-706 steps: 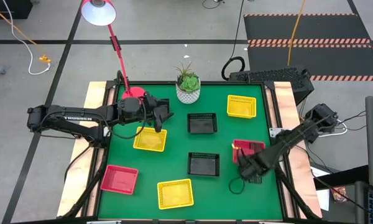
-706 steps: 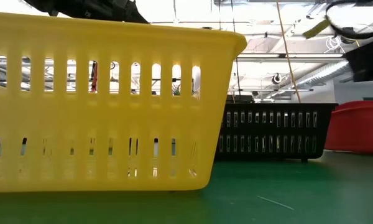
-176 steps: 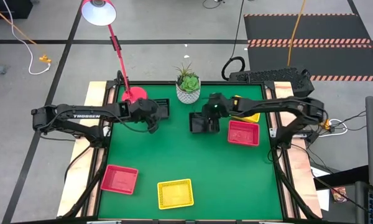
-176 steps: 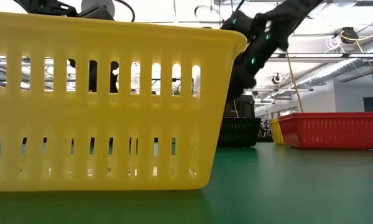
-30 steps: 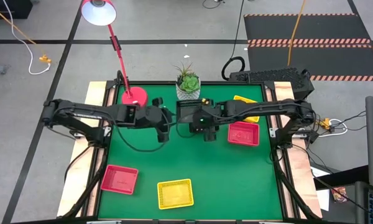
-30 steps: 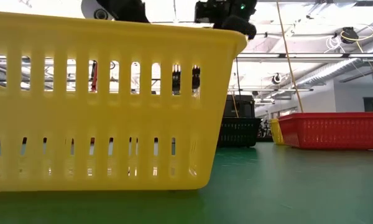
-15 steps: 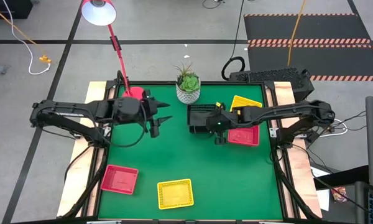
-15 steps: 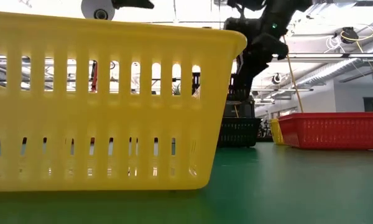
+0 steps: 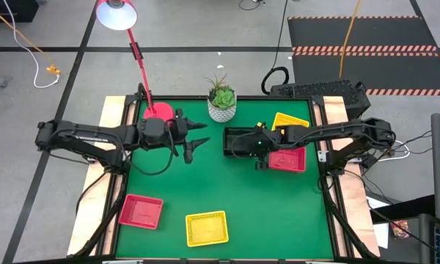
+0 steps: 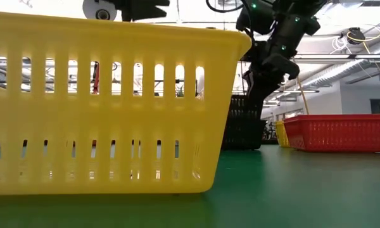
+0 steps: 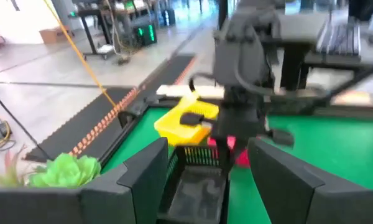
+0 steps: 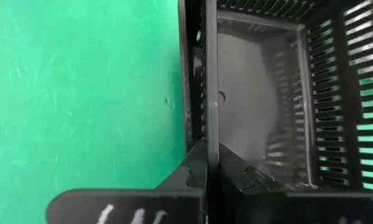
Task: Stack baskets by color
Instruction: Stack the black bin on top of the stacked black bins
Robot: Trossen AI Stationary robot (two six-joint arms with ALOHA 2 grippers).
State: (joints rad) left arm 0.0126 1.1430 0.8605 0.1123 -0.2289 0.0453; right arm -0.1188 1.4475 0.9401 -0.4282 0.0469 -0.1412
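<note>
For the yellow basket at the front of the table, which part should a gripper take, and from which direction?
Take the yellow basket by one thin side wall, one finger inside and one outside, coming straight down. It sits upright and open-topped on the green table, its slotted walls rise to a narrow rim, and nothing stands close beside it, so any wall looks reachable; probably the one facing the open left gripper.

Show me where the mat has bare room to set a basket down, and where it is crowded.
Free: the mat's middle, bordered by the black baskets above and the red basket and yellow basket below; also the right half below the red basket. Crowded: the far edge, where both grippers, the plant and black, yellow and red baskets sit close.
</note>
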